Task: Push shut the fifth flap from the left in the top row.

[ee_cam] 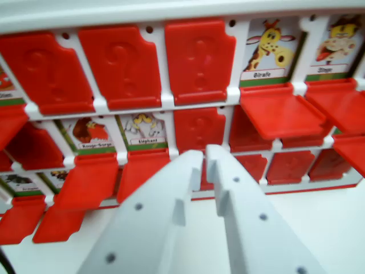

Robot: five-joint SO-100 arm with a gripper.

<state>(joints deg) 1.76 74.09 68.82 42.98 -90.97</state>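
Wrist view is filled by a red-and-white board point(171, 11) of hinged flaps, seen close and slightly blurred. Gripper point(204, 155) is seen at bottom centre: two white plastic fingers point(165, 217) with small screw holes, tapering to tips that are nearly together, only a thin gap being left. Nothing is held between them.

In the top row, three shut flaps point(199, 60) are shown at the wrist view's left and centre: glossy red plastic, roughly rectangular with clipped corners, each embossed with a question mark. Next, toward the wrist view's right, an open flap point(279, 111) is folded down flat like a shelf, and a giraffe card point(269, 48) labelled "Girafe" is exposed above it. This open flap lies above and to the right of the fingertips, well apart from them, not touched. A further open flap point(339, 105) is seen at the far right under another animal card point(336, 45), whose label cannot be read. Which flap counts as fifth cannot be told, since the row's left end is cut off.

In the middle row, an elephant card point(142, 130) and a bird card point(91, 134) are uncovered, with their flaps folded down. A shut flap point(198, 128) sits just behind the fingertips. White table surface point(331, 228) is visible at lower right.
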